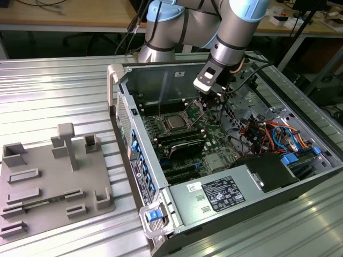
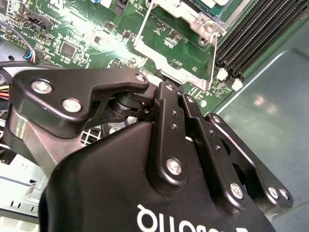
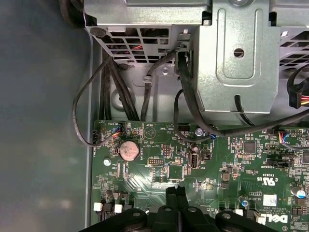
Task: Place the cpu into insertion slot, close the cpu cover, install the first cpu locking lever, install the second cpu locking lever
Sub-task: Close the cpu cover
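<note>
Gripper (image 1: 206, 103) hangs inside the open computer case (image 1: 124, 80) in the exterior view; the cpu (image 1: 175, 123) lies in its socket just beside it. In the second wrist view its tip sits at the edge of what looks like the cpu cover (image 2: 188, 72). In the first wrist view its fingers (image 3: 172, 193) are pressed together above the green board (image 3: 231, 164), near a coin battery (image 3: 129, 150).

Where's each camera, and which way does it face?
Exterior view: off the arm, looking down into the open computer case; arm and gripper show.
First wrist view: on the wrist, past the gripper onto the motherboard and cables.
Second wrist view: on the wrist, over the gripper toward the cpu cover.
Both wrist views share gripper and motherboard.
</note>
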